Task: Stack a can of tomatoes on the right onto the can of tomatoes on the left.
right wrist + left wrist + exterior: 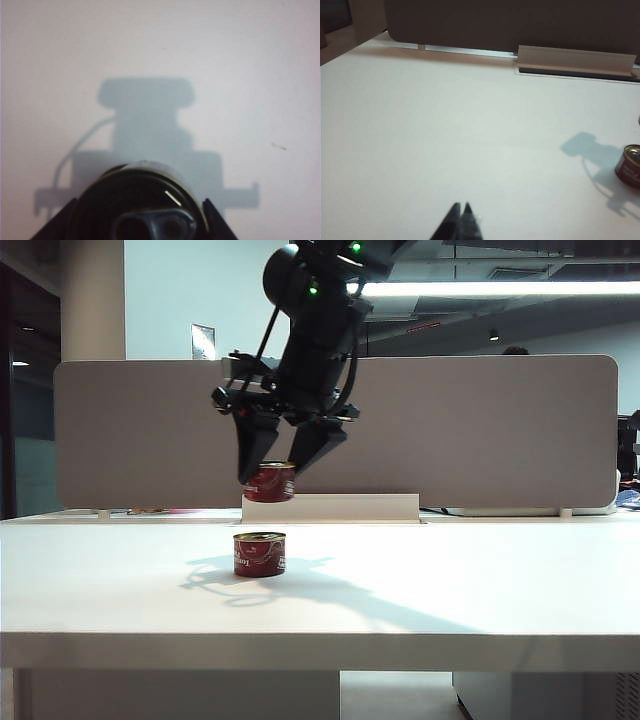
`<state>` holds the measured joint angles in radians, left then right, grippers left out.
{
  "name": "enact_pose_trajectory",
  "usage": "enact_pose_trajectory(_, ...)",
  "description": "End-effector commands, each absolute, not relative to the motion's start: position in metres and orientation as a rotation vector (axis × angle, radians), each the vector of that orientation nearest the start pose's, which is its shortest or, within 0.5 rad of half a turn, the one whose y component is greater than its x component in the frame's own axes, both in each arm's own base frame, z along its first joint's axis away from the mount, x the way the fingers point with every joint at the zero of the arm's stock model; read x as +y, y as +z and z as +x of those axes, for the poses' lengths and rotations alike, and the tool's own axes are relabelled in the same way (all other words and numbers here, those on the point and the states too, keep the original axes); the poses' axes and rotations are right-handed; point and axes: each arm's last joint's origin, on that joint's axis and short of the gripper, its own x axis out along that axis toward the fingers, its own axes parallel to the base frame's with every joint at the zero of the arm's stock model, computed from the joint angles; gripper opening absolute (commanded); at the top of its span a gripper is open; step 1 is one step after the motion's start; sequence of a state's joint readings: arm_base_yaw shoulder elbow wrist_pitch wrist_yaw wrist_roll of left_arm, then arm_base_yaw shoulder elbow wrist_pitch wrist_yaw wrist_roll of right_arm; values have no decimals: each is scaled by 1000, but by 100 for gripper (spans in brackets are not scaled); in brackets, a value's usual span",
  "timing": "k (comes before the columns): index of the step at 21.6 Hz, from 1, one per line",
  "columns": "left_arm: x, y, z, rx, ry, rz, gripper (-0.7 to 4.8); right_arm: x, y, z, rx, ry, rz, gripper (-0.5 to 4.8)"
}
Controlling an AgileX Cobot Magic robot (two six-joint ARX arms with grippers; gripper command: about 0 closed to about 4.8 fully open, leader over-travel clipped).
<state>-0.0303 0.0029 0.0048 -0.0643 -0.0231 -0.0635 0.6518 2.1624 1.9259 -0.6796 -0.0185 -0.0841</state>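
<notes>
Right tool clamped round stiff, slick, heavyish can above desk can; left tool pinched together, idle.

An open-plan office: behind the right gripper runs a grey desk divider along a white desk with a cable tray; above it, a ceiling strip light.
</notes>
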Motion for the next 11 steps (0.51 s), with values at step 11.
enact_pose_trajectory(11, -2, 161, 97, 48, -5, -58, -6, 301, 230, 382, 875, 670, -372, 210)
